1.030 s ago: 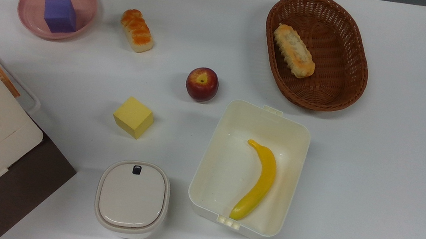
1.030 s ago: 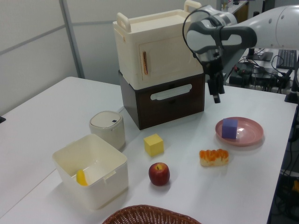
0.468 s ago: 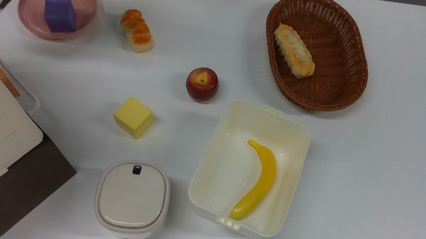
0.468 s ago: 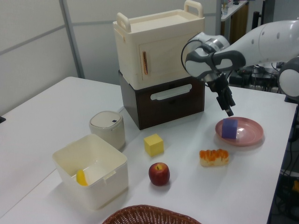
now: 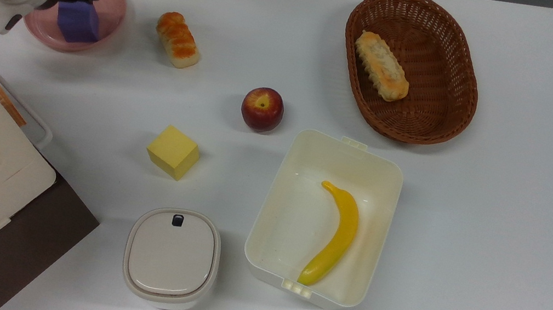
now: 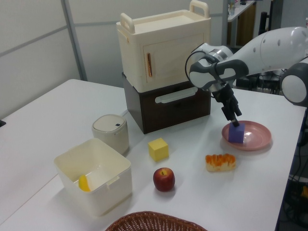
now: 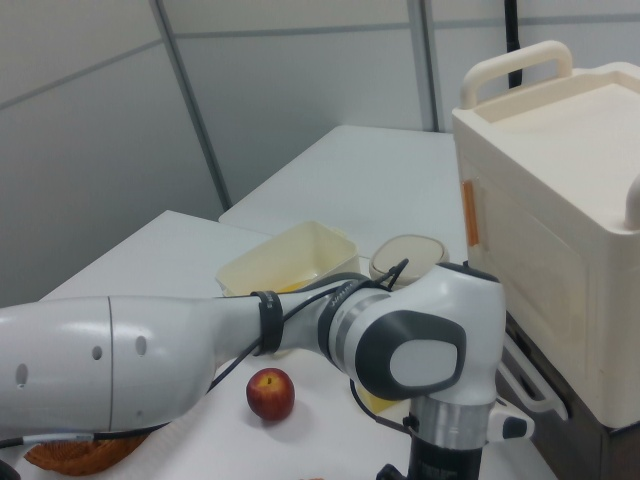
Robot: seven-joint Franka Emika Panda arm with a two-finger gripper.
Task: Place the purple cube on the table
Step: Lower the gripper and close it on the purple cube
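The purple cube [image 6: 236, 132] is sitting on the pink plate [image 6: 257, 139], near the top view's upper left corner of the table [image 5: 493, 222]. The gripper [image 6: 234, 120] is now reaching down onto the cube; half a second ago it was hanging just above the plate, and a second ago it was well above it, beside the brown drawer box [image 6: 168, 103]. In the top view the arm is now covering the cube's [image 5: 78, 23] upper edge, where earlier the whole cube was showing. The fingers are spread, not closed on the cube. The cube itself is lying where it lay before, as are the yellow cube [image 5: 173, 152], the apple [image 5: 262, 109], the bread roll [image 5: 178, 39], the banana [image 5: 335, 236] in its white tub [image 5: 272, 215] and the wicker basket [image 5: 443, 115].
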